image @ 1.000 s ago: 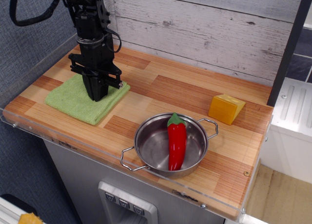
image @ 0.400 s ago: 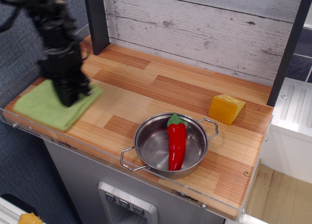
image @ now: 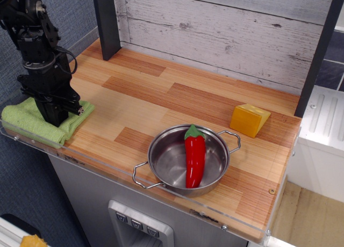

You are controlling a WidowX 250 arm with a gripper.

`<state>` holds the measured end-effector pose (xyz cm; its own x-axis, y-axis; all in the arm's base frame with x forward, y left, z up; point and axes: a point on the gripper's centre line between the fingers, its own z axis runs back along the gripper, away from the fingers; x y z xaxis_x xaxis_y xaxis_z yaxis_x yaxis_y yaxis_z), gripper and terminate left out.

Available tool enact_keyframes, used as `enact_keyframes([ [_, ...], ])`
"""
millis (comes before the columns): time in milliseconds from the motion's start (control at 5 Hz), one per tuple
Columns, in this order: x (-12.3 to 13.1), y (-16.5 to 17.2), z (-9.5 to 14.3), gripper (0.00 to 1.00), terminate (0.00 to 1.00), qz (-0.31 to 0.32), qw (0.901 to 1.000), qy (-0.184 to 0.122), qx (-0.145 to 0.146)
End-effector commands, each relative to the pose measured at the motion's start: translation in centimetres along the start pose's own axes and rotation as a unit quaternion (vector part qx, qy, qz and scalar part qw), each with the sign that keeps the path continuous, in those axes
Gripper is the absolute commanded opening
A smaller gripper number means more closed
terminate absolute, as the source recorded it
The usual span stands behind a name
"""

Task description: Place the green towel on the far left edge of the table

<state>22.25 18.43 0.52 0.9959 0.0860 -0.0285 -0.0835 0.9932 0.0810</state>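
The green towel lies bunched against the clear rim at the front left corner of the table. My gripper points straight down onto the towel's right part, and its black fingers press into the cloth. The fingers look close together, but the tips are sunk in the folds, so I cannot tell whether they pinch the cloth. The towel's left edge rides up onto the acrylic rim.
A steel pot with a red pepper in it stands at the front centre. A yellow cheese wedge lies at the right. A dark post stands at the back left, a whitewashed plank wall behind.
My gripper has dragged the towel from left of centre to the front left corner. The towel has bunched up against the rim there.
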Motion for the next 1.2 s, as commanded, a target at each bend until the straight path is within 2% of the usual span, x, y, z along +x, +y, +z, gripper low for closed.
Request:
enact_keyframes([
  [0, 0.3, -0.2, 0.7, 0.00, 0.00, -0.004, 0.9999, -0.010, 0.001],
  [400, 2.1, -0.2, 3.1, 0.00, 0.00, 0.024, 0.9989, -0.039, -0.002],
  [600, 2.5, 0.0, 4.3, 1.00, 0.00, 0.033, 0.9987, -0.039, 0.005],
  [1000, 3.1, 0.3, 6.7, 1.00, 0.00, 0.037, 0.9973, -0.062, 0.016],
])
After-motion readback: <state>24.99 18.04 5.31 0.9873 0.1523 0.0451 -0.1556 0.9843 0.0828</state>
